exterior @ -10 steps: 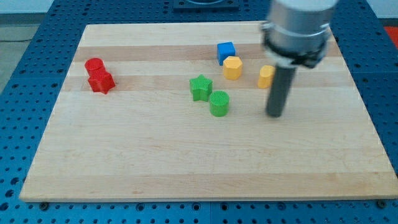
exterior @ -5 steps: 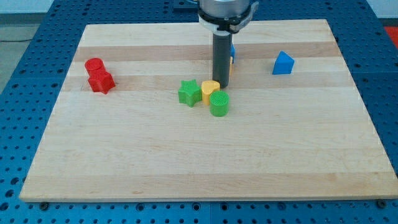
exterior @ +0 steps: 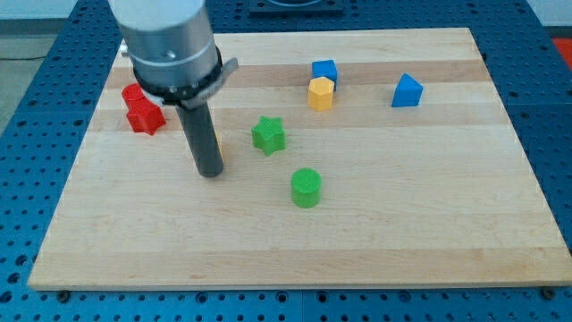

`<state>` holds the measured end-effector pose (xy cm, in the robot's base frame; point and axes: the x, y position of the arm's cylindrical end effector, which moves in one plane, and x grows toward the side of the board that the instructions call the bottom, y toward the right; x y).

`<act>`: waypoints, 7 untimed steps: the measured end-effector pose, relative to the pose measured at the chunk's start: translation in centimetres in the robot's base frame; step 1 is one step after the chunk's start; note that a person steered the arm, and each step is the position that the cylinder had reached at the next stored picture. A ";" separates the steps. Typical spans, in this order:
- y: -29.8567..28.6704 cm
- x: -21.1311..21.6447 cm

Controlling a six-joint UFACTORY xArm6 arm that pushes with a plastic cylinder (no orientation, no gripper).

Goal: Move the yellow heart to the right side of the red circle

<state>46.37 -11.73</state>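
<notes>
Arm comes in from the upper left of the frame; big grey cylindrical housing fills the top left, dark rod drops straight down from it, upright. No jaws on this rig, just the bare rod, nothing clamped. My tip (exterior: 210, 172) rests on the wooden board (exterior: 375, 241), left of centre.

Yellow heart (exterior: 217, 143): almost fully hidden behind the rod, only a thin yellow sliver shows at the rod's right edge, a little above the tip. It sits just beside the rod; cannot tell if they touch. Shape not readable from the sliver.

Red circle (exterior: 134, 92): upper left of the board, partly covered by the housing. A second red block (exterior: 145, 117), shape unclear, sits directly below it and touches it. Both are to the left of the rod, near but apart from the tip. The yellow sliver lies right of the red pair and lower in the frame.

Green star (exterior: 268, 135): right of the rod, near the yellow sliver, apart from it. Green cylinder (exterior: 306, 188): lower right of the star, apart from it, right of the tip.

Upper centre-right: blue cube (exterior: 323, 71) with a yellow hexagonal block (exterior: 321, 93) just below it, touching or nearly so. Blue triangular block (exterior: 407, 90) further right, alone, well apart from the tip.

Blue perforated table (exterior: 554, 134) surrounds the board.
</notes>
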 end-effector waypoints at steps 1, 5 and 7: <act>0.0 -2.9; -1.0 -8.6; -6.7 -9.2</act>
<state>37.13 -18.45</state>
